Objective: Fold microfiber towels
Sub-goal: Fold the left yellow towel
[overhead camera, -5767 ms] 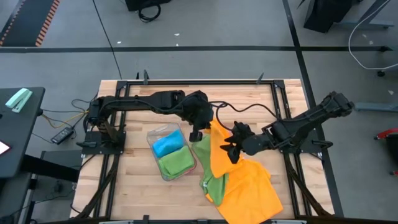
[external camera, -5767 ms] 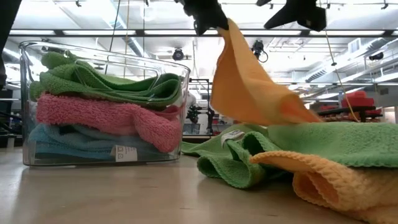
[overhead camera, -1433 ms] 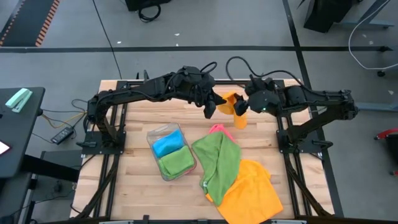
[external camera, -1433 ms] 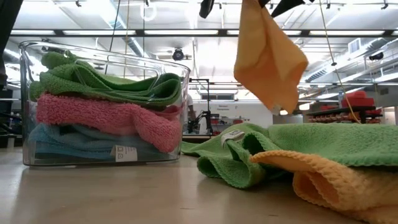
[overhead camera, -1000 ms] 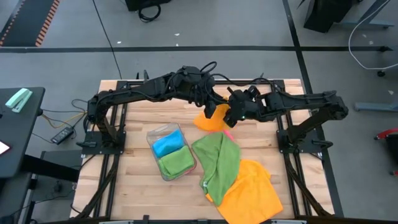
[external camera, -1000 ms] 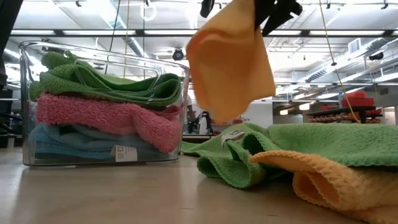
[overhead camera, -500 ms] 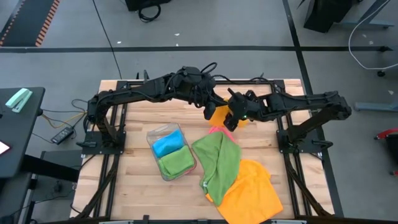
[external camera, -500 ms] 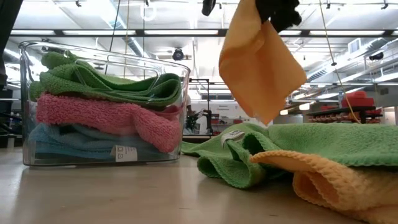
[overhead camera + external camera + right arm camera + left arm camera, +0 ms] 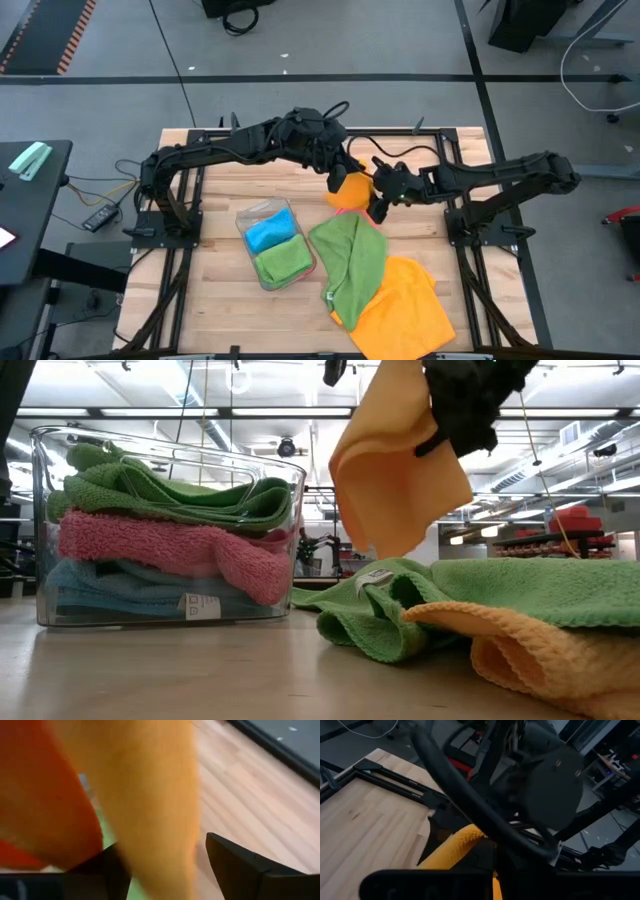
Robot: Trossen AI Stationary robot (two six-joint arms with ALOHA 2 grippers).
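Towels (image 9: 520, 595) were nubby, matt cloth; the tray (image 9: 40, 520) clear glossy plastic; the table (image 9: 225, 305) pale matt wood.

Towel (image 9: 352, 190) aloft behind tray (image 9: 248, 215) of towels, loose pile (image 9: 385, 285) rightward.

Place: likely lab/workshop | grey floor (image 9: 330, 40), ceiling light strips (image 9: 200, 412) (open hall)

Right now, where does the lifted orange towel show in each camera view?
High view: orange towel, centre, between both grippers.
Low view: hanging top centre.
Left wrist view: yellow-orange fold, lower centre.
Right wrist view: fills the near frame.
Shared landmark: green towel beneath it.
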